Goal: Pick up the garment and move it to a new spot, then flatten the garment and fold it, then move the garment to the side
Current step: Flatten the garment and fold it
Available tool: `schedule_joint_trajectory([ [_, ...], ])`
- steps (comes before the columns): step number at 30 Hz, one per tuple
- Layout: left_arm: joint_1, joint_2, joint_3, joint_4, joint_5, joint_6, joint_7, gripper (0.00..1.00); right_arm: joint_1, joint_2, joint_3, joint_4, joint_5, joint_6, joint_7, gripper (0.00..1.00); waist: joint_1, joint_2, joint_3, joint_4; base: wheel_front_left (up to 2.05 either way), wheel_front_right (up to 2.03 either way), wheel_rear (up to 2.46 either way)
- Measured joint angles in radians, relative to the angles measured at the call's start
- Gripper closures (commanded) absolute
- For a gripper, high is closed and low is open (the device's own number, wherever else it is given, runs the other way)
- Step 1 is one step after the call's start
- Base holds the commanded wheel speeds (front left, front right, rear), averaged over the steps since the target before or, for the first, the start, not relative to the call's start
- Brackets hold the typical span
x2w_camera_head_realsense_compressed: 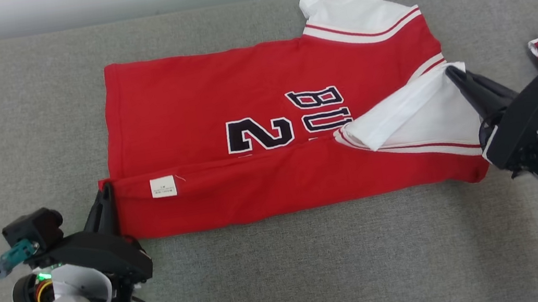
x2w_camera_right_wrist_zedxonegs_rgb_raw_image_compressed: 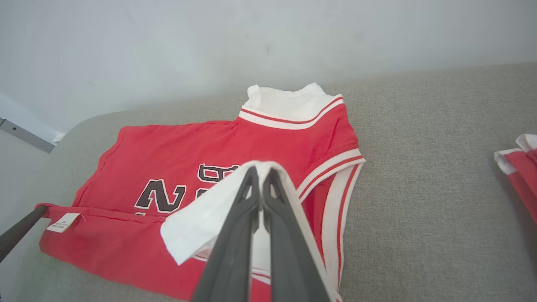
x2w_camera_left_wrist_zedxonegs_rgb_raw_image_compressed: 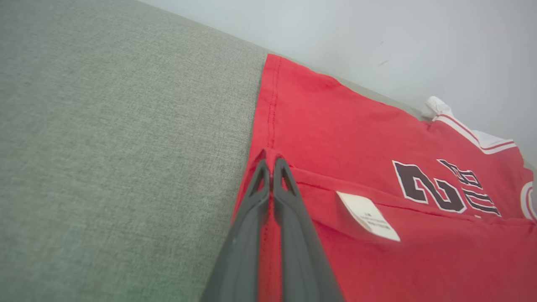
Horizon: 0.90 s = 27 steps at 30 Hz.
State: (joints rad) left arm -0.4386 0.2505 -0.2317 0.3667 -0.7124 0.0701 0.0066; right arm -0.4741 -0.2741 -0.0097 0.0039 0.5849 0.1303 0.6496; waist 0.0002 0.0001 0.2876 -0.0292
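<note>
Garment [x2w_camera_head_realsense_compressed: 197, 92] edges are clamped in both my grippers: my left gripper [x2w_camera_head_realsense_compressed: 105, 194] is squeezed tight on the hem corner of the near flap, and my right gripper [x2w_camera_head_realsense_compressed: 451, 71] is pinched closed on the white sleeve [x2w_camera_head_realsense_compressed: 416, 114] at the other end. Outward from those grips, the garment lies flat on the grey cushion [x2w_camera_head_realsense_compressed: 286, 275], its near long edge turned over toward the middle with the care label [x2w_camera_head_realsense_compressed: 163, 186] facing up. I judge relocating and flattening done and the first fold in hand, with further folds and the move aside left.
</note>
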Motion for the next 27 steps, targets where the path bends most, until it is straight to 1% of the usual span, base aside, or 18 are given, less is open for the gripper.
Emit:
schedule_joint_trajectory([
  [3, -0.026, -0.005, -0.007, 0.030, 0.006, -0.008, -0.010, 1.00, -0.027, -0.024, 0.018, 0.034, 0.002, 0.000, -0.030, 1.00, 0.0000, 0.0000, 0.012, 0.002, 0.00, 0.00, 0.00],
  [12, -0.061, -0.018, -0.018, 0.090, 0.008, -0.018, -0.041, 1.00, -0.087, -0.055, 0.082, 0.125, 0.019, 0.000, -0.092, 1.00, -0.0001, 0.0000, 0.029, 0.012, 0.00, 0.00, 0.00],
  [13, -0.061, -0.018, -0.019, 0.095, 0.009, -0.018, -0.042, 0.59, -0.093, -0.057, 0.086, 0.140, 0.021, 0.000, -0.101, 1.00, -0.0002, 0.0000, 0.030, 0.013, 0.00, 0.00, 0.00],
  [14, -0.064, -0.018, -0.020, 0.100, 0.009, -0.019, -0.047, 0.11, -0.100, -0.058, 0.088, 0.147, 0.021, 0.000, -0.119, 0.95, -0.0002, 0.0000, 0.030, 0.015, 0.00, 0.00, 0.00],
  [15, -0.070, -0.019, -0.021, 0.105, 0.012, -0.022, -0.050, 0.00, -0.107, -0.060, 0.090, 0.155, 0.021, 0.000, -0.134, 0.00, -0.0001, 0.0000, 0.031, 0.017, 0.00, 0.00, 0.00],
  [19, -0.078, -0.015, -0.030, 0.116, 0.032, -0.026, -0.070, 0.00, -0.119, -0.059, 0.101, 0.188, 0.020, 0.000, -0.177, 0.00, -0.0002, 0.0000, 0.025, 0.022, 0.00, 0.00, 0.00],
  [21, -0.076, -0.005, -0.035, 0.118, 0.046, -0.022, -0.080, 0.00, -0.120, -0.053, 0.101, 0.192, 0.023, 0.000, -0.190, 0.00, -0.0002, 0.0000, 0.019, 0.024, 0.00, 0.00, 0.00],
  [27, -0.019, 0.031, -0.051, 0.096, 0.069, -0.016, -0.094, 0.00, -0.091, -0.059, 0.083, 0.145, 0.047, 0.000, -0.165, 0.00, -0.0002, 0.0000, -0.011, 0.026, 0.00, 0.00, 0.00],
])
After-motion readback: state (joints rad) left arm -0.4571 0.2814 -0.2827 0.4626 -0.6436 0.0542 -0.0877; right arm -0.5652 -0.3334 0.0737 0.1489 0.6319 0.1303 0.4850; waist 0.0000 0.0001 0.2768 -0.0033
